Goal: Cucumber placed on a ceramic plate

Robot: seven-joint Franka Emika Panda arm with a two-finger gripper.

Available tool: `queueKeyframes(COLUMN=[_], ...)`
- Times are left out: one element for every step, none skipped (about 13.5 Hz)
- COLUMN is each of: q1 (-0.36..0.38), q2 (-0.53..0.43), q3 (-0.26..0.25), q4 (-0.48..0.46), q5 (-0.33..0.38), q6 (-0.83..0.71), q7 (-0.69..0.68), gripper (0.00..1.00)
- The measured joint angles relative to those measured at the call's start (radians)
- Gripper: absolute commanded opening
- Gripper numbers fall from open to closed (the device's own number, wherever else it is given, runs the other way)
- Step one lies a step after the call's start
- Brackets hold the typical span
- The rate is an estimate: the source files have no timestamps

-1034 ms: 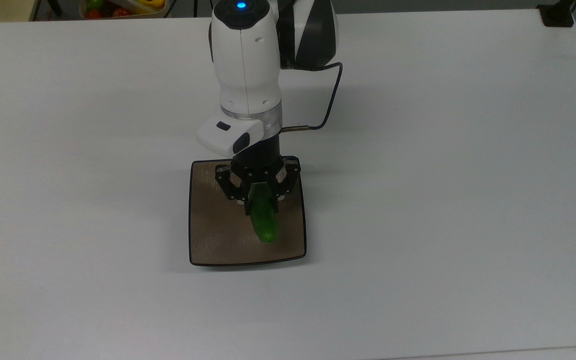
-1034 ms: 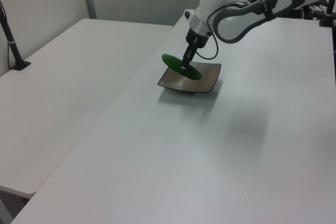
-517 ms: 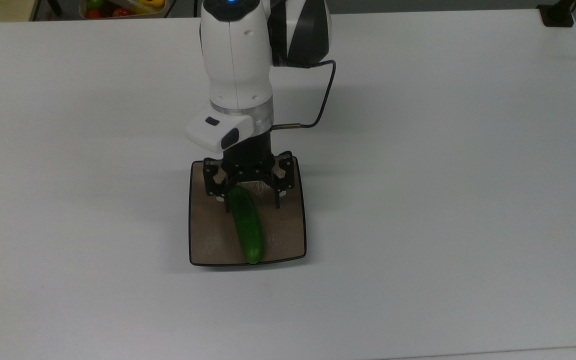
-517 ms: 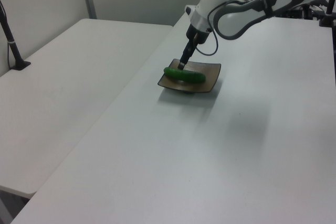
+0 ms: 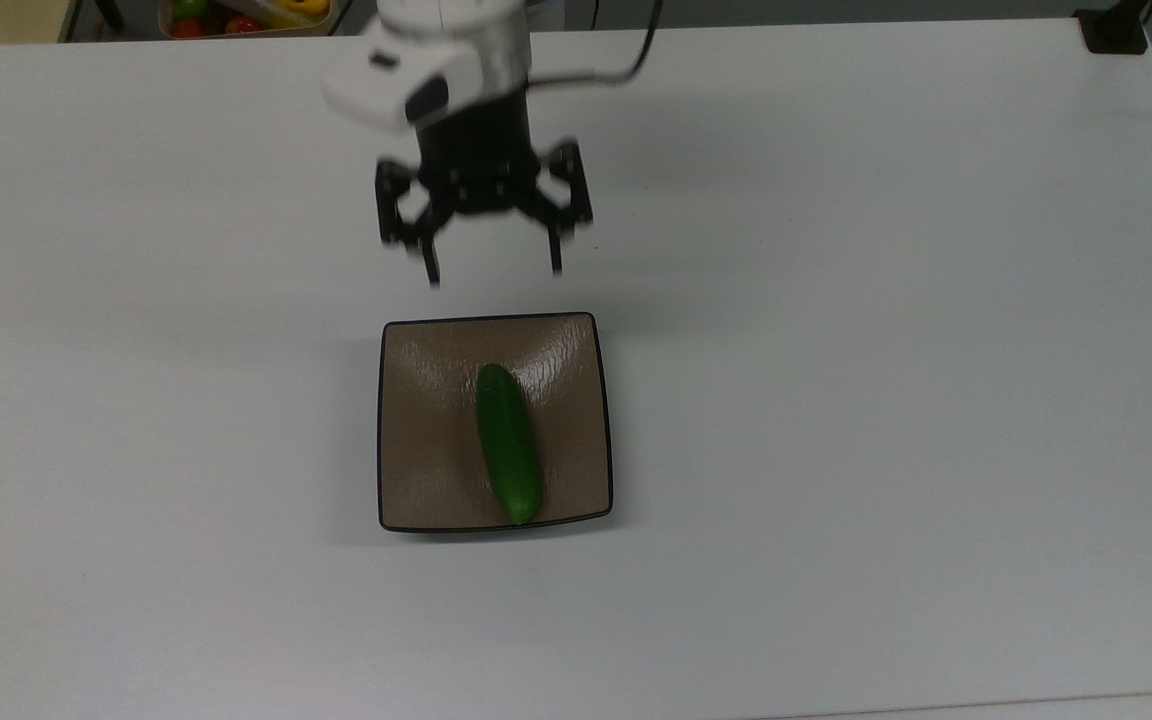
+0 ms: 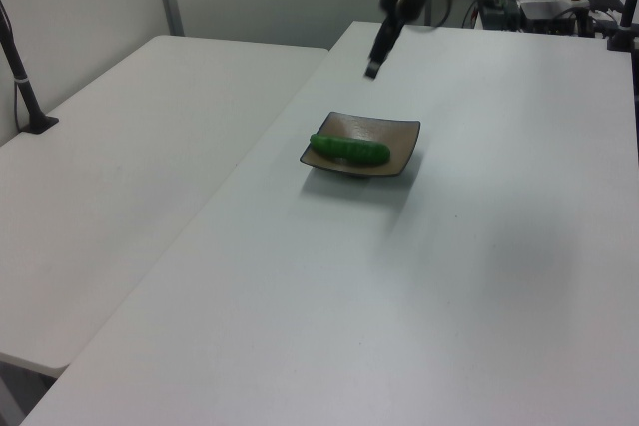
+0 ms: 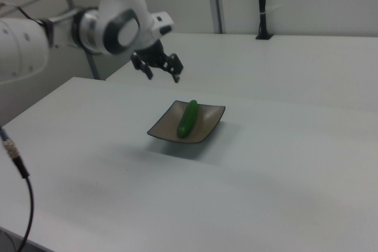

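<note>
The dark-green cucumber (image 5: 509, 442) lies flat on the square brown ceramic plate (image 5: 426, 440), running from the plate's middle to its near edge in the top view. It also rests on the plate (image 6: 395, 134) as the cucumber (image 6: 348, 149) in the left view, and on the plate (image 7: 165, 127) as the cucumber (image 7: 188, 118) in the right view. My gripper (image 5: 492, 272) hangs open and empty, raised well above the table, beyond the plate's far edge in the top view. The gripper (image 7: 162, 75) and the gripper (image 6: 371, 71) are apart from the plate.
The plate sits on a wide white table (image 5: 886, 350). A bin of colourful fruit (image 5: 241, 15) stands past the table's far edge in the top view. A second white table (image 6: 130, 137) adjoins in the left view, with a black post (image 6: 22, 77).
The gripper let go of the cucumber, which now lies flat on the plate. The arm rose and pulled back away from the plate, fingers spread.
</note>
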Motion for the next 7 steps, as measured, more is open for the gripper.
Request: queueKeyframes(q1=[-0.001, -0.001, -0.002, -0.002, -0.002, -0.002, -0.002], q2=[-0.061, -0.128, -0.171, -0.209, -0.262, -0.302, -0.323], q3=[-0.005, -0.013, -0.02, -0.026, -0.037, -0.047, -0.054], q4=[-0.002, -0.003, -0.005, -0.006, -0.011, -0.02, -0.026], q5=[0.0, 0.0, 0.0, 0.0, 0.0, 0.0, 0.0], q6=[-0.114, -0.245, -0.332, -0.417, -0.523, -0.596, -0.633], q7=[0.0, 0.0, 0.0, 0.0, 0.0, 0.0, 0.002], gripper=[1.0, 1.0, 1.0, 1.0, 1.0, 1.0, 1.0])
